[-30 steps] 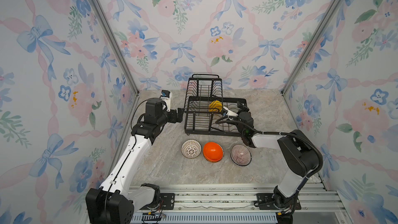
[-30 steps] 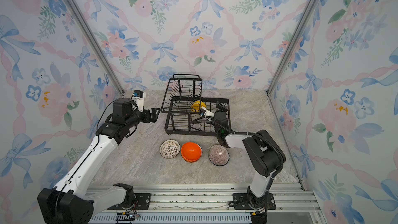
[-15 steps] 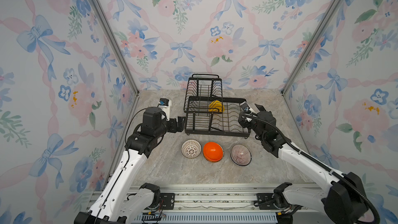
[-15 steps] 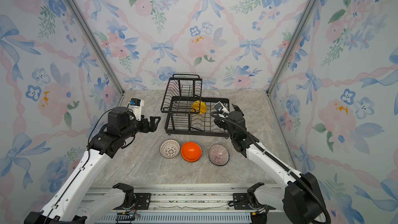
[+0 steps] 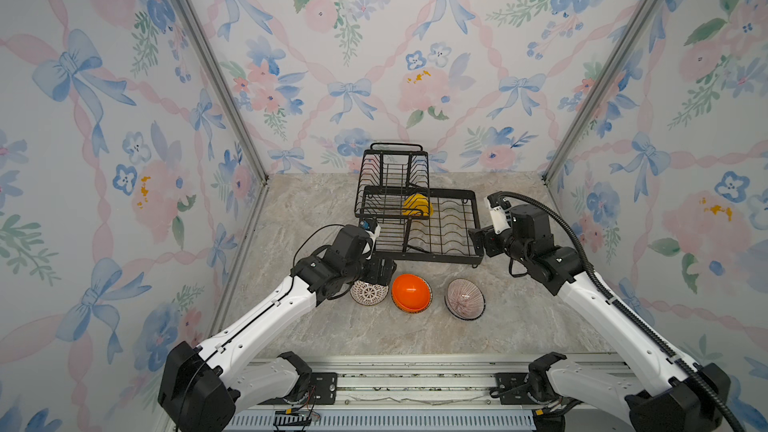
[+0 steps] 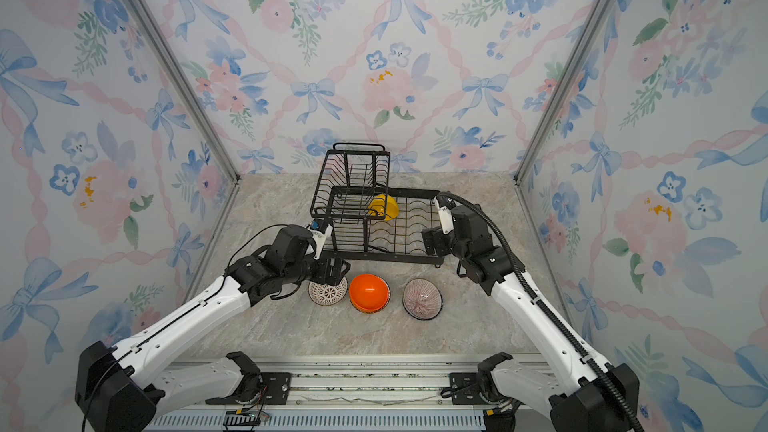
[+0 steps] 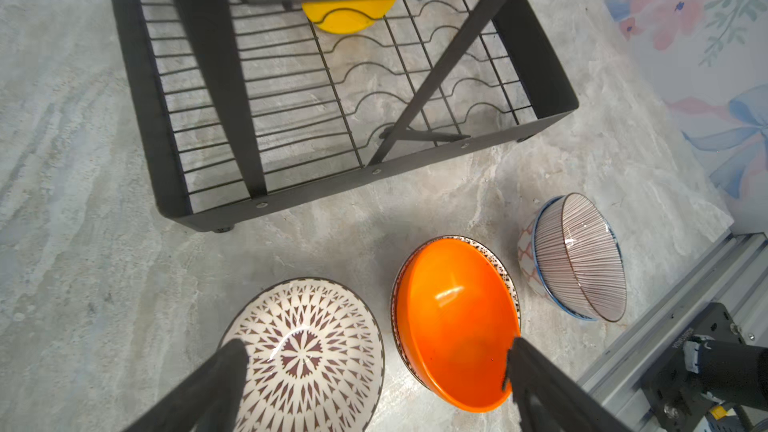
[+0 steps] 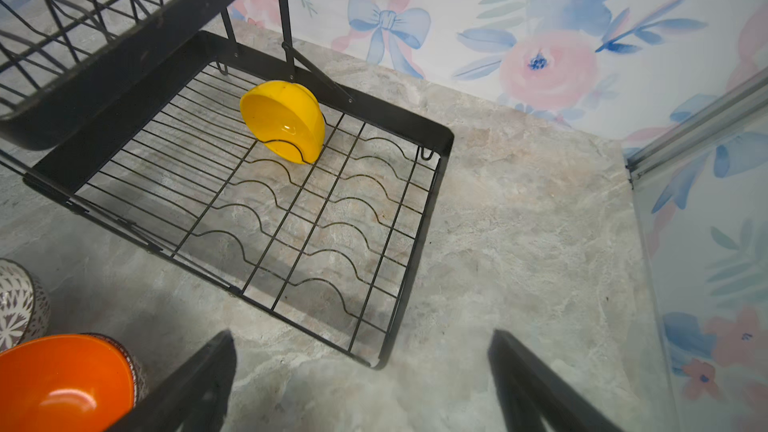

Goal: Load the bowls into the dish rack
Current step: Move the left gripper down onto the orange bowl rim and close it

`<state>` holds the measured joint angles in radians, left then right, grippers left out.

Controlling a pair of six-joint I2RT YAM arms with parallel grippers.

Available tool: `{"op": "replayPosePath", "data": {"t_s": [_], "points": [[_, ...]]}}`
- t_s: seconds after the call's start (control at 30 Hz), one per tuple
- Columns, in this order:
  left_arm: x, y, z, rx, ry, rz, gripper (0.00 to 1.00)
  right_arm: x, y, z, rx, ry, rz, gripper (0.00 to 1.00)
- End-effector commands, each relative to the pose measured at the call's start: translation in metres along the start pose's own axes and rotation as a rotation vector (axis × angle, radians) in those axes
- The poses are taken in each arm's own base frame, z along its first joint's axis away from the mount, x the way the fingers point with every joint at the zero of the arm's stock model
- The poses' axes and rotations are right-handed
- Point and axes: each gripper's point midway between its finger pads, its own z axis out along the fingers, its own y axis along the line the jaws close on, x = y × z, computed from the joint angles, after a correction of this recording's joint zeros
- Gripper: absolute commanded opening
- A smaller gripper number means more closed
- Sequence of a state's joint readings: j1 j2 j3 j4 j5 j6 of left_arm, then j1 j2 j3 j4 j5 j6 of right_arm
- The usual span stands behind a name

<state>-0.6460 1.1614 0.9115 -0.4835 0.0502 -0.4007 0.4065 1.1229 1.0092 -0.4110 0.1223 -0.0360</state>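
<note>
The black wire dish rack (image 5: 436, 258) stands at the back middle, and a yellow bowl (image 5: 417, 205) leans on edge in its lower tray (image 8: 440, 147). Three bowl groups sit in front of it: a lattice bowl (image 7: 307, 351), an orange bowl (image 7: 453, 326) nested in a speckled-rim bowl, and a pink-striped bowl (image 7: 582, 255) nested in a blue-patterned one. My left gripper (image 7: 374, 351) hangs open just above the lattice bowl (image 5: 370, 293) and the orange bowl (image 5: 411, 292), holding nothing. My right gripper (image 8: 361, 342) is open and empty above the table at the rack's front right corner (image 5: 478, 238).
Floral walls close in the marble table on three sides. A metal rail (image 5: 415, 384) with both arm bases runs along the front edge. The rack's raised upper basket (image 5: 392, 184) stands over the left part of the tray.
My left gripper has come forward from the rack's left side to above the lattice bowl. My right gripper has pulled back out of the rack to its front right corner.
</note>
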Motion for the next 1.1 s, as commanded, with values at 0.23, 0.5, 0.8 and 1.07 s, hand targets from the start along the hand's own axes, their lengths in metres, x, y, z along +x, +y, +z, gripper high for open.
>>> {"op": "replayPosePath", "data": {"t_s": [0.23,0.5,0.8,1.07], "points": [[0.045,-0.007,0.032,-0.084,0.156,0.014,0.93,-0.009,0.0,0.006,-0.013,0.012,0.034,0.97],[0.041,-0.012,0.053,-0.179,0.22,0.083,0.84,-0.003,-0.004,0.017,-0.008,0.041,0.014,0.97],[0.045,-0.024,0.069,-0.211,0.265,0.104,0.54,-0.003,-0.007,0.018,-0.012,0.039,0.015,0.97],[0.053,-0.014,0.075,-0.305,0.311,0.156,0.33,-0.003,-0.008,0.014,-0.011,0.031,0.018,0.97]]}}
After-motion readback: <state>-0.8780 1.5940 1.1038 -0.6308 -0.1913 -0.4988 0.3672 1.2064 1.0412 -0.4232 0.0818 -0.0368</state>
